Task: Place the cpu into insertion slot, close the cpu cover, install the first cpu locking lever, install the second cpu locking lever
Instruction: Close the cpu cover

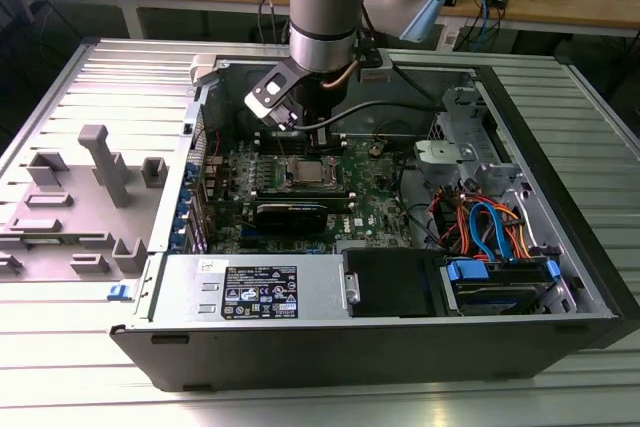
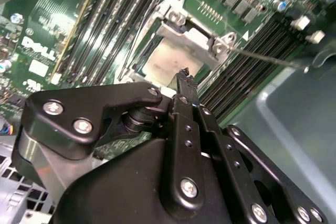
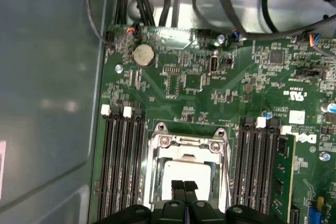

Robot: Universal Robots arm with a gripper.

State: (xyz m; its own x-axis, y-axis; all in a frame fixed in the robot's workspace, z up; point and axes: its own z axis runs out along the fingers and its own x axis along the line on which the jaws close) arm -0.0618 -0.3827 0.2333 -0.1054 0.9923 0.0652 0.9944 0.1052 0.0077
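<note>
The gripper (image 3: 184, 186) of 1 robot arm (image 1: 322, 7) hangs over the processor socket (image 3: 159, 127) of an open computer case (image 1: 400, 332). Its 2 fingertips (image 3: 177, 186) are pressed together with nothing seen between them. The gripper's black linkage blocks the near edge of the socket in both wrist views, and in the exterior view the fingers can be seen below the arm's wrist. The cpu (image 3: 185, 171) sits in the socket, its dull silver top showing through the cut-out of the cpu cover (image 3: 188, 142). The cover appears to lie flat over it, though the blocked edge leaves that uncertain. In the second wrist view the fingertips hover at the cpu's edge, and contact cannot be made out. There, 2 wire levers flank the socket: 1 (image 2: 268, 59) angles out over the memory slots, the other (image 2: 137, 43) runs along the opposite side. Whether either is latched is hard to tell. The first wrist view counts 2 banks of memory slots (image 3: 122, 161), 1 on each side of the socket, and 1 coin cell (image 3: 143, 54) beyond the socket on the green motherboard (image 3: 199, 82). The arm stands nearly vertical, cut off at the exterior view's upper edge. On the exterior view's left, 1 grey fixture tray (image 1: 90, 197) lies on the ribbed table (image 1: 300, 402), beside the case.
</note>
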